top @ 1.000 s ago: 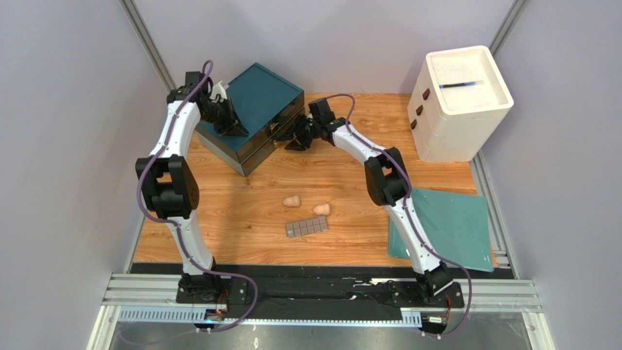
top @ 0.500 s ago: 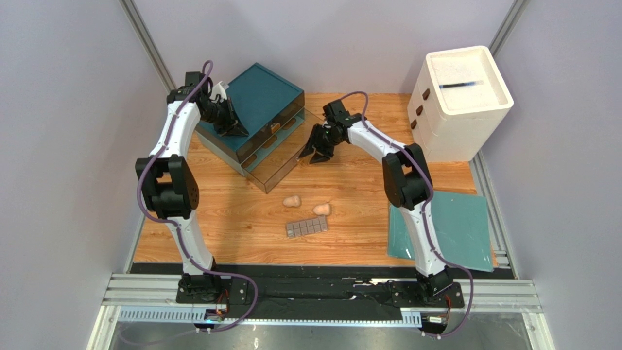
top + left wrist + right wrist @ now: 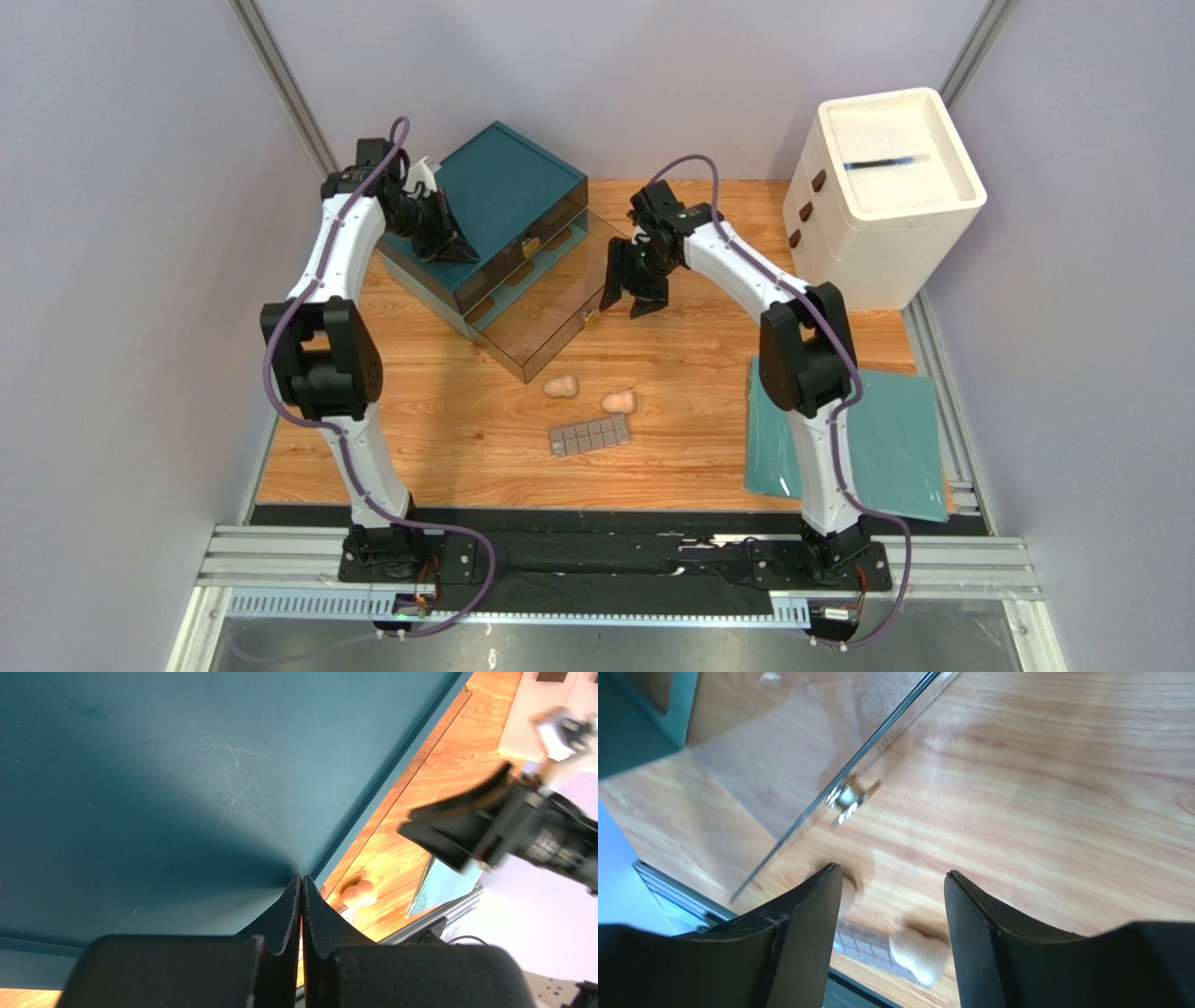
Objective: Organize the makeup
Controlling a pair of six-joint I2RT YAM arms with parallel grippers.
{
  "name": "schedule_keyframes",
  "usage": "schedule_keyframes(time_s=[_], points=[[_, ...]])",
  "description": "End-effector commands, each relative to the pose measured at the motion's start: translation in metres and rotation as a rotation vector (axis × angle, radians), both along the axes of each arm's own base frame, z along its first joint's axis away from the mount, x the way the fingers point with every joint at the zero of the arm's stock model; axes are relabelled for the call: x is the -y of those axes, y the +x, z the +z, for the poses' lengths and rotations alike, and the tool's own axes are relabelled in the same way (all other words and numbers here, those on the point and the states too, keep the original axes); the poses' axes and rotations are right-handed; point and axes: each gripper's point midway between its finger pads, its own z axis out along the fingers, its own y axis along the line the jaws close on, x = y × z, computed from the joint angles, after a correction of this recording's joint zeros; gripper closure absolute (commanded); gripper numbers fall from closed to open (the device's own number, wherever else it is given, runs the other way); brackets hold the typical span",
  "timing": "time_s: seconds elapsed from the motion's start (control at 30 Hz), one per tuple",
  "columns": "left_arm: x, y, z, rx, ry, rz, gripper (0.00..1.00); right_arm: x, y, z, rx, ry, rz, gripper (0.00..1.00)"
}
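Observation:
Two peach sponges [image 3: 561, 385] [image 3: 617, 402] and a grey-brown palette [image 3: 589, 437] lie on the wooden table. Oval cutouts show in the frame of the teal drawer box [image 3: 505, 189]. Its lower clear drawer [image 3: 554, 315] is pulled out. My right gripper [image 3: 634, 287] is open and empty, just right of the drawer front. In the right wrist view the drawer knob [image 3: 844, 799], one sponge [image 3: 919, 954] and the palette [image 3: 868, 943] show. My left gripper [image 3: 452, 241] is shut and rests on the box top [image 3: 175, 777].
A white drawer cabinet [image 3: 884, 196] stands at the back right. A flat teal mat [image 3: 863, 434] lies at the right front, under the right arm. A sponge also shows in the left wrist view [image 3: 358, 892].
My right gripper moved right and toward the front, and the clear lower drawer slid out with it. The gripper is now apart from the drawer. The left arm has not moved.

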Motion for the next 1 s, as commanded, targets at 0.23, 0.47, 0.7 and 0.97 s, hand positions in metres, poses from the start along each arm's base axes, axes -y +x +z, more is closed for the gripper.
schedule_keyframes(time_s=[0.23, 0.47, 0.7, 0.97], points=[[0.005, -0.005, -0.007, -0.037, -0.014, -0.026, 0.97, 0.021, -0.097, 0.013, 0.038, -0.190, 0.467, 0.33], [0.004, -0.007, -0.012, -0.051, -0.008, -0.033, 0.97, 0.013, -0.135, -0.018, 0.023, -0.359, 0.632, 0.22], [0.003, -0.010, -0.016, -0.061, 0.000, -0.041, 0.97, 0.007, -0.139, -0.050, -0.022, -0.417, 0.647, 0.27], [0.002, -0.012, -0.017, -0.061, 0.001, -0.039, 0.97, 0.019, -0.130, -0.071, -0.016, -0.508, 0.614, 0.58]])
